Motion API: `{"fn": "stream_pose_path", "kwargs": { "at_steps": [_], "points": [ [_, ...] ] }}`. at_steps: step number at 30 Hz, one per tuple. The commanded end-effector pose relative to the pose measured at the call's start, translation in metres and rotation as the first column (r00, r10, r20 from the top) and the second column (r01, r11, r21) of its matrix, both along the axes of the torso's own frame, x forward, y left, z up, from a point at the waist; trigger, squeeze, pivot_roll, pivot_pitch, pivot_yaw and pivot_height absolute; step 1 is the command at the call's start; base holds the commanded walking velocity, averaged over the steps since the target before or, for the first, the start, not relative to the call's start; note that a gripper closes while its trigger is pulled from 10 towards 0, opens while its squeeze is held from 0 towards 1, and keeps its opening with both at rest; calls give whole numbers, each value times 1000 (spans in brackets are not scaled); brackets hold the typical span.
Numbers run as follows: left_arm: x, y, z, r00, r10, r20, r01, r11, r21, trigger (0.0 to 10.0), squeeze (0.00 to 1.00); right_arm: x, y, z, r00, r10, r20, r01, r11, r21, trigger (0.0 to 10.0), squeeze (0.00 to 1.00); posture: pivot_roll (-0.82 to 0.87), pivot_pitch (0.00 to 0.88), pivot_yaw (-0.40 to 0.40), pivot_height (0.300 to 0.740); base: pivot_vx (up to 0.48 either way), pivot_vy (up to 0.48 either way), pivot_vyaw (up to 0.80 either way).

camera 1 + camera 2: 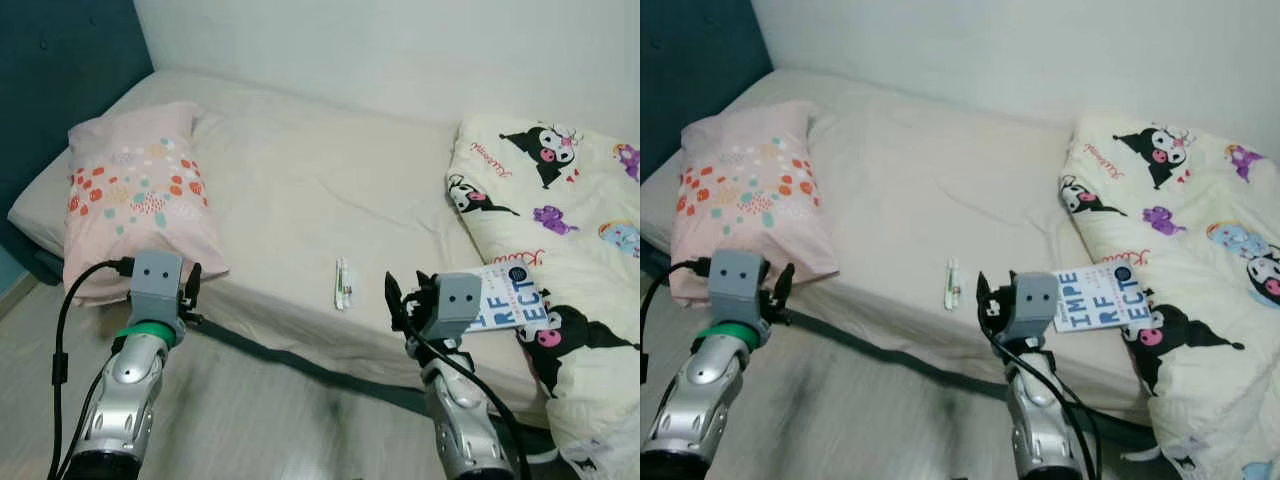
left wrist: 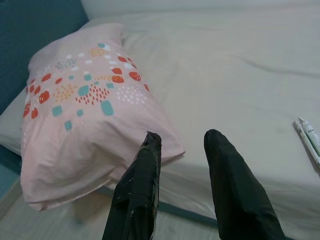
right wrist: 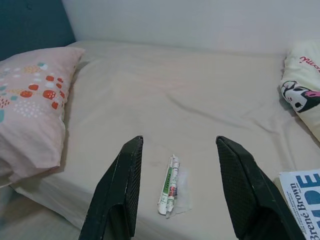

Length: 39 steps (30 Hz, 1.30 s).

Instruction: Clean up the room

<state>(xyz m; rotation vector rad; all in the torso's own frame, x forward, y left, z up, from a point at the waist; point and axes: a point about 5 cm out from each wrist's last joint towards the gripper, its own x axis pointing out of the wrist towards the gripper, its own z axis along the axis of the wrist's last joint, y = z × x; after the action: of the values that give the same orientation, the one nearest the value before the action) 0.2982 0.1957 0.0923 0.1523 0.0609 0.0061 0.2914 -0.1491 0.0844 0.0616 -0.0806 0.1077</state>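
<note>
A bed (image 1: 300,190) with a cream sheet lies in front of me. Near its front edge rests a small white and green tube packet (image 1: 343,284) (image 3: 169,185). A white and blue book (image 1: 508,297) lies at the front right, partly against a cartoon-print quilt (image 1: 560,200). A pink patterned pillow (image 1: 130,190) sits at the left. My right gripper (image 3: 177,145) stands open, held in front of the bed with the tubes between its fingers' line of sight. My left gripper (image 2: 182,140) is open near the pillow's front corner, holding nothing.
A dark blue headboard (image 1: 60,80) stands at the left, a white wall (image 1: 400,50) behind the bed. Pale wooden floor (image 1: 270,420) runs along the bed's front edge, where both arms hang.
</note>
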Motion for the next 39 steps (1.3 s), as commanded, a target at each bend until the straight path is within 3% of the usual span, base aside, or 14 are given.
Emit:
{"fn": "stream_pose_path", "kwargs": {
  "at_steps": [1,7,11,19,21,30,39],
  "points": [
    [-3,-2,-5,1000,-1,-26,1,1000,4,10000,0,-4,-2,-5,1000,-18,-23,18,1000,-11,10000,0,1,24,56,740,0,0,0],
    [-1,-4,-3,1000,-5,-23,5,1000,-2,10000,0,-3,-5,-5,999,-35,-25,34,998,-48,10000,0,1,25,56,740,0,0,529],
    [0,-8,-1,1000,-18,-20,18,1000,7,10000,0,6,-14,-1,996,-89,-20,88,995,-49,10000,0,0,30,61,740,0,0,792],
    [2,-10,0,999,-28,-28,29,999,19,10000,0,20,-16,9,998,-66,-1,66,993,-96,10000,0,11,33,67,740,0,0,788],
    [4,-10,2,999,-29,-27,29,999,22,10000,0,28,-12,15,999,-54,11,54,995,-85,10000,0,13,36,70,740,0,0,784],
    [3,-11,1,999,-19,-43,20,999,32,10000,0,31,7,15,1000,-21,11,22,998,-56,10000,0,19,50,76,740,0,0,782],
    [4,-14,1,998,-29,-51,32,999,40,10000,0,28,5,9,1000,-24,-2,24,999,-46,10000,0,15,54,82,740,0,0,781]
  ]
}}
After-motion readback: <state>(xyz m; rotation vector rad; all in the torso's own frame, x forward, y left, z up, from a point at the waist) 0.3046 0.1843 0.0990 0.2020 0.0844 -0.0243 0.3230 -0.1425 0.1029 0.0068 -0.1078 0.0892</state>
